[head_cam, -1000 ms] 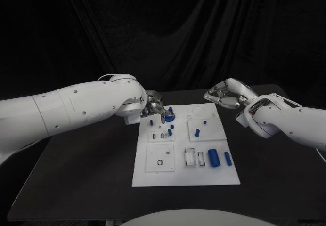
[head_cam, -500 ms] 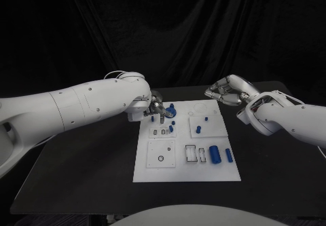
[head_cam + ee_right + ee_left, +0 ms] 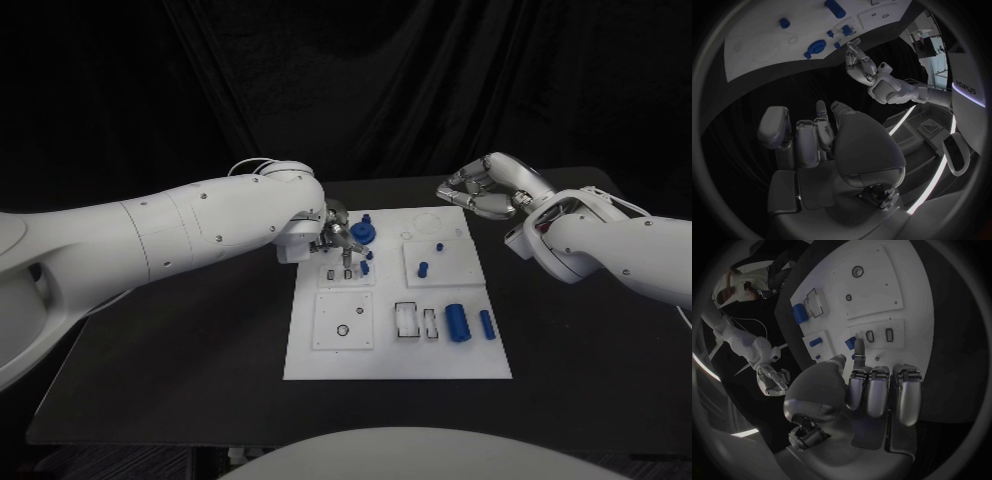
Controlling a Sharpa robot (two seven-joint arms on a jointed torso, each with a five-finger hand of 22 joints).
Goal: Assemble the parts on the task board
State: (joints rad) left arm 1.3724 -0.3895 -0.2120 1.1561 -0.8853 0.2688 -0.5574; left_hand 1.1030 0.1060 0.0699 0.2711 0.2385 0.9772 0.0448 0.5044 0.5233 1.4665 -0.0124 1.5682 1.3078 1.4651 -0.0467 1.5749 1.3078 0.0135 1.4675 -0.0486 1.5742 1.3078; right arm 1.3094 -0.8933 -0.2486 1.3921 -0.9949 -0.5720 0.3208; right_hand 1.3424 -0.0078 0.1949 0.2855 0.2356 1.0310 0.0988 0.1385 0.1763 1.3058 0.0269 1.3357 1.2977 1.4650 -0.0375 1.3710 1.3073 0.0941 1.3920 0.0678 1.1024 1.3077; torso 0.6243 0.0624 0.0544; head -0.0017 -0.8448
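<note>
A: Head view, item one?
B: The white flat plastic task board is recorded mid-table. The silver left hand is placed over its far left corner, beside a blue round knob-like part; whether anything is held cannot be told there. The silver right hand is kept off the far right corner, fingers curled, nothing seen in it.

A: Left wrist view?
B: Fingers are folded in, one extended toward the two small dark slots, a short blue peg just beside it. No grasp is seen. The left hand is judged nearer.

A: Right wrist view?
B: Smooth metal fingers curled, empty; board well apart.
</note>
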